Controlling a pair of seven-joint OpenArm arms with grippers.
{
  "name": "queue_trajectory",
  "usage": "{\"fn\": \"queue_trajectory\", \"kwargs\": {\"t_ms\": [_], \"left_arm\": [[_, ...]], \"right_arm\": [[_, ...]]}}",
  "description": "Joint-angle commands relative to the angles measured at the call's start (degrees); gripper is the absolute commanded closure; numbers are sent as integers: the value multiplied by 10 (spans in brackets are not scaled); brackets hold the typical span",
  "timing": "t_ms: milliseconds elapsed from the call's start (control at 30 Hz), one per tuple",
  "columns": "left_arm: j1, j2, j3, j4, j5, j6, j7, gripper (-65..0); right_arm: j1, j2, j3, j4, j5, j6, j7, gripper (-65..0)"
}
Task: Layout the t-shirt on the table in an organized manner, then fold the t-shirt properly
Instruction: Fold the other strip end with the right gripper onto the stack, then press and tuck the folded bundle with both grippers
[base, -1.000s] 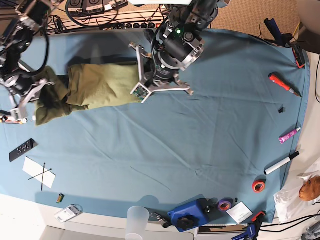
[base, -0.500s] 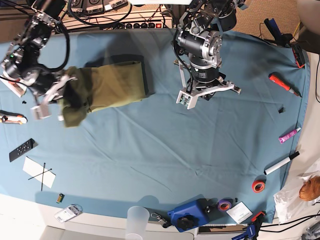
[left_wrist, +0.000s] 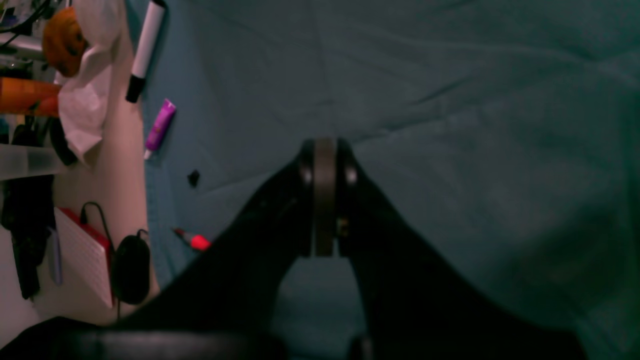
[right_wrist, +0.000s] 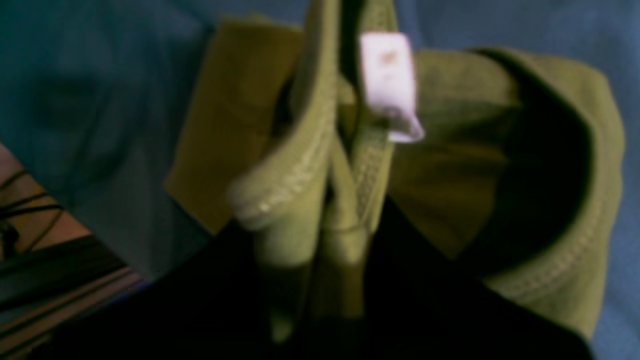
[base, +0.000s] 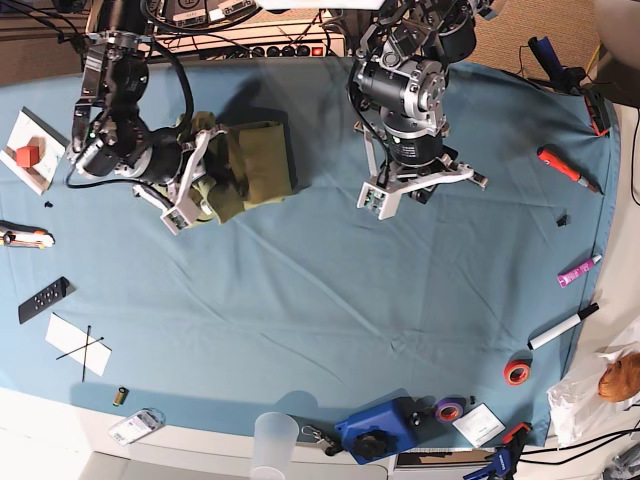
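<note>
One wide worktop (base: 300, 330) fills my base view, its blue cloth lightly creased, and the t-shirt (base: 245, 165) sits bunched near the far edge, on that view's left. From the right wrist camera I see the right fingers (right_wrist: 340, 220) clamped on the collar, the white tag (right_wrist: 387, 85) standing just above the grip. The left fingers (left_wrist: 325, 200) are pressed shut on nothing, hovering over bare cloth well apart from the shirt.

My worry is the bundle — several layers look pinched together at the collar, so if I pull from here the shirt may drag as a lump rather than spread flat. A one-sided hold could also twist the body, and thin knit might slip out of the pinch if I lift fast.

Clutter rings the edge: a blue tool (base: 375, 432) and a clear cup (base: 275, 440) near me, a remote (base: 43, 300), a black-capped marker (base: 563, 327), a red-handled tool (base: 565, 166), a red tape roll (base: 517, 373), a pink tube (base: 578, 270) — any could snag a dragged hem. Cables and power strips run behind the far side.
</note>
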Motion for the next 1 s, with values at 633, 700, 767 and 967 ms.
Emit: {"fn": "queue_trajectory", "kwargs": {"t_ms": [633, 700, 767, 967], "left_arm": [[-5, 3, 1, 11, -18, 2, -12, 0], [-5, 3, 1, 11, -17, 2, -14, 0], [-5, 3, 1, 11, -17, 2, -14, 0], [-5, 3, 1, 11, -18, 2, -19, 0]], "right_arm": [[6, 7, -2, 220, -30, -14, 43, -202], [6, 7, -2, 226, -44, -14, 55, -202], [5, 7, -2, 226, -41, -14, 53, -202], [-12, 7, -2, 225, -40, -14, 49, -202]]}}
